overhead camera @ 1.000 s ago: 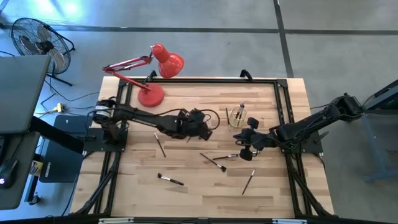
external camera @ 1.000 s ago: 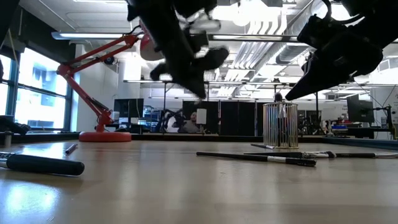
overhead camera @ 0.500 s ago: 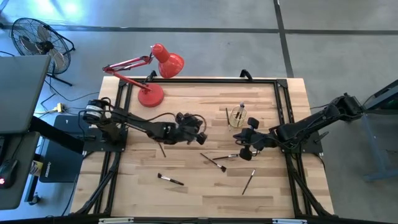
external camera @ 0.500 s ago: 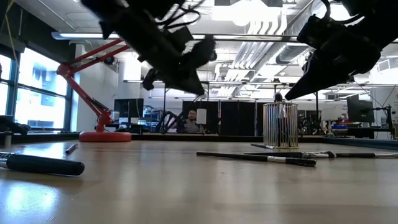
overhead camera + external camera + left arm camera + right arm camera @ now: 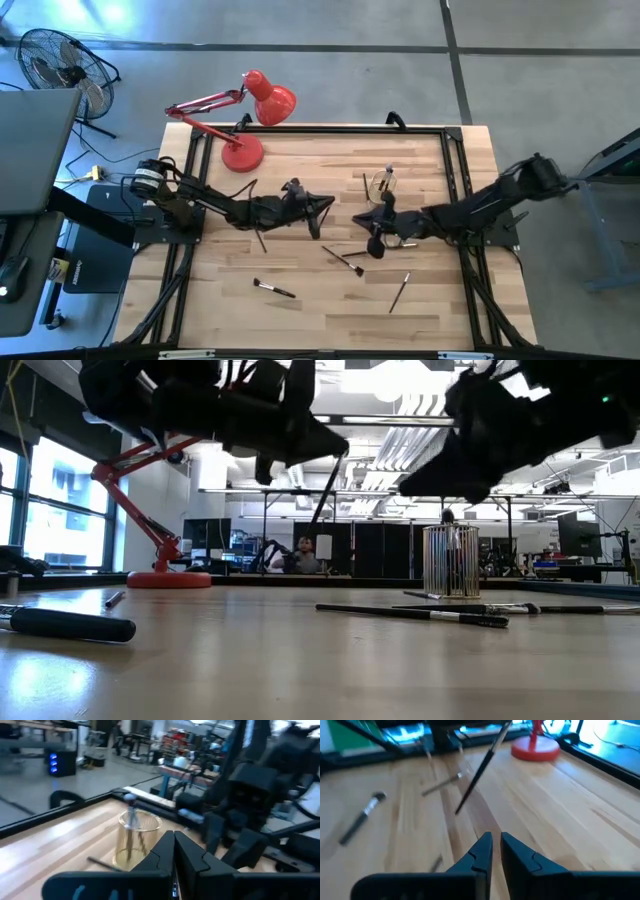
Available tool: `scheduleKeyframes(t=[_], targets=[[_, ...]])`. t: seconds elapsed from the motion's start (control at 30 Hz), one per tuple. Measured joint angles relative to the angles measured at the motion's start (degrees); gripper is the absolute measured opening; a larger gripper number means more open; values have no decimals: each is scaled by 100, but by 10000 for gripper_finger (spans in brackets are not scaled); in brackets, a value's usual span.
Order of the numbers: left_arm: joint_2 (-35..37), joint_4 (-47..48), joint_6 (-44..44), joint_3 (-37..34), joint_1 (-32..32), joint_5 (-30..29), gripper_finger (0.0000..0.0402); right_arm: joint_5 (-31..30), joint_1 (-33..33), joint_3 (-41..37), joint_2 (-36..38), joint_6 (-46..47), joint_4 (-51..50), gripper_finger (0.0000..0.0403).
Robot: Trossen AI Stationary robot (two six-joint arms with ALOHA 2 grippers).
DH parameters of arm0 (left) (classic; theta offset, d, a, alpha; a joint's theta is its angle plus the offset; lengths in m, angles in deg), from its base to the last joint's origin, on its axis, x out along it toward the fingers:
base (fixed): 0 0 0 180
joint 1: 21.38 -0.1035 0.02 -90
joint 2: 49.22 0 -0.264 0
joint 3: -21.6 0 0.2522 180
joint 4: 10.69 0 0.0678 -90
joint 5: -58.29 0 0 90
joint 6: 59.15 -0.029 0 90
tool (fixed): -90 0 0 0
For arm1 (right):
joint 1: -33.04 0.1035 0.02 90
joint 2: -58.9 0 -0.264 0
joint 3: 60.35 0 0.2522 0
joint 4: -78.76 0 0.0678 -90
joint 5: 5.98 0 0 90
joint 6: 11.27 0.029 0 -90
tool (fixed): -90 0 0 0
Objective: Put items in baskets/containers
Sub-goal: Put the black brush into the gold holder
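Observation:
My left gripper (image 5: pixel 325 203) hovers over the table's middle, shut on a thin dark makeup brush (image 5: pixel 322 220). That brush also shows in the low view (image 5: pixel 322 495) and in the right wrist view (image 5: pixel 480 767). My right gripper (image 5: pixel 374 238) hangs just right of the brush, pointing at it. Its fingers (image 5: pixel 487 845) are a narrow gap apart and touch nothing. The gold wire cup (image 5: pixel 381 186) stands upright with brushes in it, beyond the left fingers (image 5: pixel 135 837). Several other brushes lie flat on the wood (image 5: pixel 273 289) (image 5: pixel 342 260) (image 5: pixel 399 292). My left gripper pinches the dark brush at its upper end (image 5: pixel 334 463) between the two fingers, coming about level from the table's left. The brush hangs slanted below the fingers, lifted clear of the table, its lower tip (image 5: pixel 315 238) in the air.
A red desk lamp (image 5: pixel 240 150) stands at the far left of the table, its head leaning past the far edge. A black frame rims the table top (image 5: pixel 420 128). Another brush (image 5: pixel 258 235) lies under the left arm. Bare wood lies along the near edge.
My left gripper has risen higher over the table. It has tipped up from pointing down to about level, and the brush now hangs from it. My right gripper has moved toward the table's left, closer to the held brush.

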Motion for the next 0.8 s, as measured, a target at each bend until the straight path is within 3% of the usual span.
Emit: scheduleKeyframes(t=[0.4, 0.8], targets=[[0, -64, -203, 71, -2, 287, 0, 659, -507, 9, -180, -383, 1371, 108], [0, -157, -203, 75, -4, 456, 0, 2079, -979, 542, -623, -409, 1390, 119]])
